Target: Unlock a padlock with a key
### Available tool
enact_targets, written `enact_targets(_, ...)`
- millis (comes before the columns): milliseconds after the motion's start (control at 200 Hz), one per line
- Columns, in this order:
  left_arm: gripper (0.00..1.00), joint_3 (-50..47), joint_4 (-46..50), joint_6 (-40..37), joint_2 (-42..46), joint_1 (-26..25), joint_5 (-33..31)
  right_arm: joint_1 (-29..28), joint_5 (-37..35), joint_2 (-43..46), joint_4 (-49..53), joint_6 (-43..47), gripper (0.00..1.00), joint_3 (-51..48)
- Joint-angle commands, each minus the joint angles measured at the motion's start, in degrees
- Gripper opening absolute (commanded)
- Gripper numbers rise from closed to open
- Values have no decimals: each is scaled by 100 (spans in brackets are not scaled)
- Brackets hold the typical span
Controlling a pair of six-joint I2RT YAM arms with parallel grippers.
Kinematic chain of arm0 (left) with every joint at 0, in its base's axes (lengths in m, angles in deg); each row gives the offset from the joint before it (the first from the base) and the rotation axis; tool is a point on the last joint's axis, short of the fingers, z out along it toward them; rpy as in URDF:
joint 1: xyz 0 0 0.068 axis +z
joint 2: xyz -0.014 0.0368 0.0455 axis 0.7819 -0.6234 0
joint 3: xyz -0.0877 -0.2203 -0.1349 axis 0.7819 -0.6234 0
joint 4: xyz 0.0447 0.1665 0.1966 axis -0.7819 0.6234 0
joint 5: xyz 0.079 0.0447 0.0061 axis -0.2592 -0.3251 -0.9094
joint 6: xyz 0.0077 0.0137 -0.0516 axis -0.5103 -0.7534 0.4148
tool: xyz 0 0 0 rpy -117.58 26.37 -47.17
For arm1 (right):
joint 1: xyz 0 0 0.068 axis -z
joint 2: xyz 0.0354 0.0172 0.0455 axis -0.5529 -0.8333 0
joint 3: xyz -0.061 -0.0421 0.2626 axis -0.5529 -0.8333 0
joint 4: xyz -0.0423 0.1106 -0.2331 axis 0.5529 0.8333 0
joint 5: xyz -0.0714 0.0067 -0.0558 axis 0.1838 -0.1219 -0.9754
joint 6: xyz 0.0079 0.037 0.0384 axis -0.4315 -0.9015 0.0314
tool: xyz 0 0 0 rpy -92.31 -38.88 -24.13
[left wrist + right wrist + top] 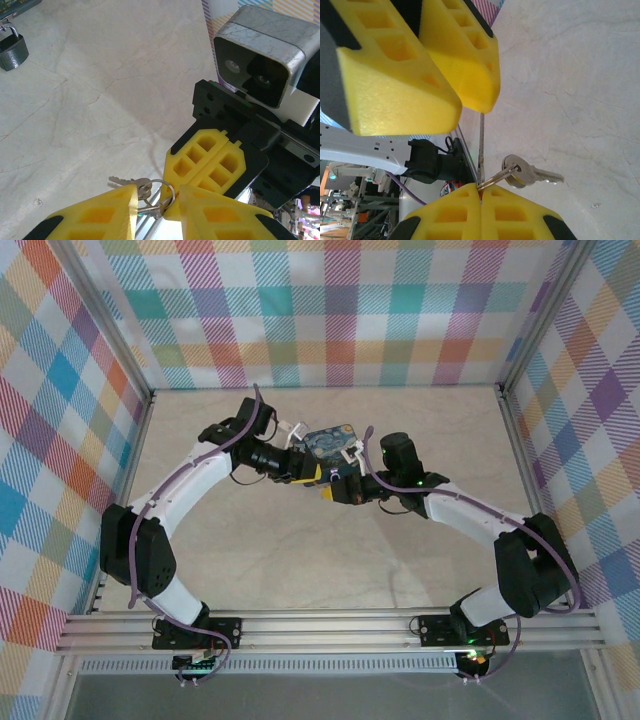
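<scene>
A small padlock [12, 51] with a dark grey body and a silvery shackle lies on the table at the far left of the left wrist view, away from both grippers. My right gripper [481, 187] is shut on a key ring [167, 192] above the table. One key [535, 173] hangs loose from the ring. A second key [481, 145] sticks out from the ring into the narrow gap of my left gripper [157, 195]. Its yellow fingers [100, 215] stand slightly apart on either side of that key. The two grippers meet tip to tip at mid-table [322, 480].
The dark blue printed tin [330, 443] sits just behind the two grippers, with its corner [15, 6] beside the padlock. The pale marble-look table [330, 560] is walled by checked panels. Purple cables [180, 480] run along the arms.
</scene>
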Motion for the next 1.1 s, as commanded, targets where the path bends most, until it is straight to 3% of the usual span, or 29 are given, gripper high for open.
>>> enact_targets(0,27,-84,134,-126,168,-3,250,46,149,159,-136,214,0,289)
enact_targets(150,28,-119,194,-159,153,-1,142,48,198,184,-146,242,0,360)
enact_targets(425,37,25,243,-172,181,129,94,46,195,203,125,394,0,388)
enact_targets(740,24,-267,-48,-179,352,142,668,79,217,83,7,333,0,446)
enact_targets(1095,19,-382,-184,-185,387,190,850,176,625,-87,-261,99,0,544)
